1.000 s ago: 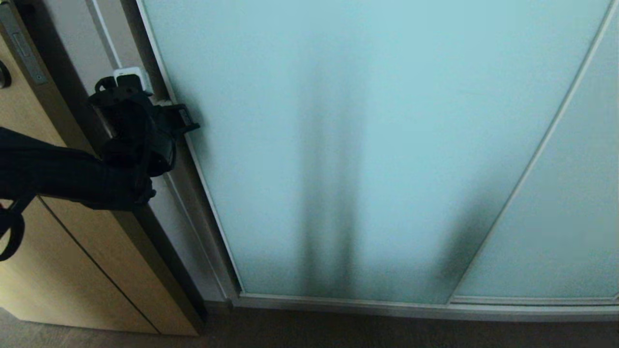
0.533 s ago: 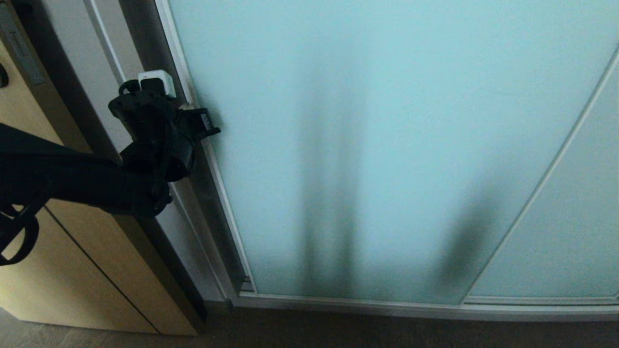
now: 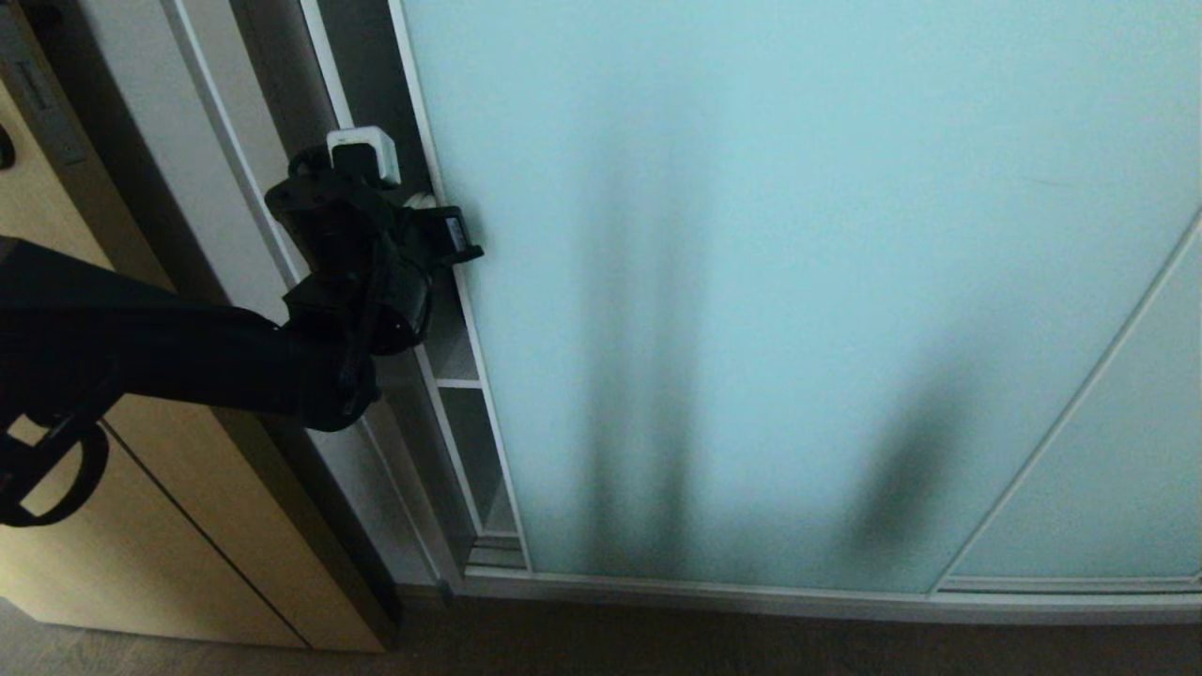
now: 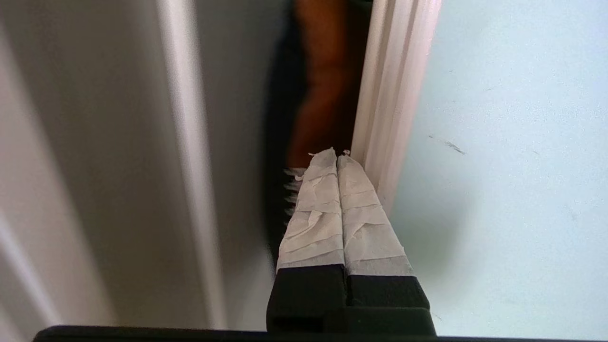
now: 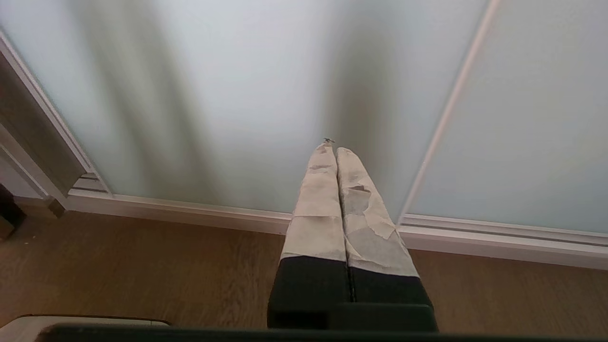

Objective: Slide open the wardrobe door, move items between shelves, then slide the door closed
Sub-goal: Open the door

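the left gripper (image 4: 337, 156), fingers pressed together and empty, sat against the silver edge of the sliding wardrobe door (image 3: 798, 282), beside a narrow gap showing a shelf (image 3: 458, 383).

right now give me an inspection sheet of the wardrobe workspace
surface: brown wood floor along the bottom track.
job's things: sliding wardrobe door open a narrow gap at its left edge; white shelf edge shows in the gap; items not identifiable.
clutter: nothing seen.
grippers: left gripper shut, tips in the gap beside the door's frame; right gripper shut, hanging low, pointing toward the glass.
cables: black loop hanging by the left arm.
surroundings: light wood door on the left; second glass panel on the right.
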Robot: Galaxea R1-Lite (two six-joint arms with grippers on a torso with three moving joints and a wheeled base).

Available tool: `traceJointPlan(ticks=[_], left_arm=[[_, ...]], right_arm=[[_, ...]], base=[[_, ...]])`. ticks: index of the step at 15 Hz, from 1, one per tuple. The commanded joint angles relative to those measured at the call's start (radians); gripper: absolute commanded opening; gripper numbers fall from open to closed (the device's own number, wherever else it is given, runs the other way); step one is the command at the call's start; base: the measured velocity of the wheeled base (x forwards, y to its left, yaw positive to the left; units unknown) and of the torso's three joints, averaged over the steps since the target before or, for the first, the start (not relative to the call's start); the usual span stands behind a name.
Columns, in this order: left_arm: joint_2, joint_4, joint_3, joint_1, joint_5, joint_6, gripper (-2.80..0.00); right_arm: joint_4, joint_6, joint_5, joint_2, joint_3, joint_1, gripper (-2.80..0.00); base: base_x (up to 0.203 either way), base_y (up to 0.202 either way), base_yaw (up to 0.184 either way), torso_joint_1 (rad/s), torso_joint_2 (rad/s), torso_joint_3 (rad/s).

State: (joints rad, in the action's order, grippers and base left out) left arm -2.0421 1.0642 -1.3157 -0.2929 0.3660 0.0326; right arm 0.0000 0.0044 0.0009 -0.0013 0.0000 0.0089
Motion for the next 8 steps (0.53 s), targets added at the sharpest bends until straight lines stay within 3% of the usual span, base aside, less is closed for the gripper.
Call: traceJointPlan(ticks=[1,8], left_arm=[[0.0,0.007,-0.002,-0.034,0.001,0.001,-2.8],[-0.079,0.05,-0.029,-0.218,0.018,0.012,-2.8]], right_arm=[[0.0,0.0,0.001,0.0,0.0,0.0,-2.8],[0.0,0.0,0.001,0.0,0.0,0.0,-2.8]], base=[[0.0,0.0,0.0,0.0,0.0,0.0],[0.0,0.0,0.0,0.0,0.0,0.0]])
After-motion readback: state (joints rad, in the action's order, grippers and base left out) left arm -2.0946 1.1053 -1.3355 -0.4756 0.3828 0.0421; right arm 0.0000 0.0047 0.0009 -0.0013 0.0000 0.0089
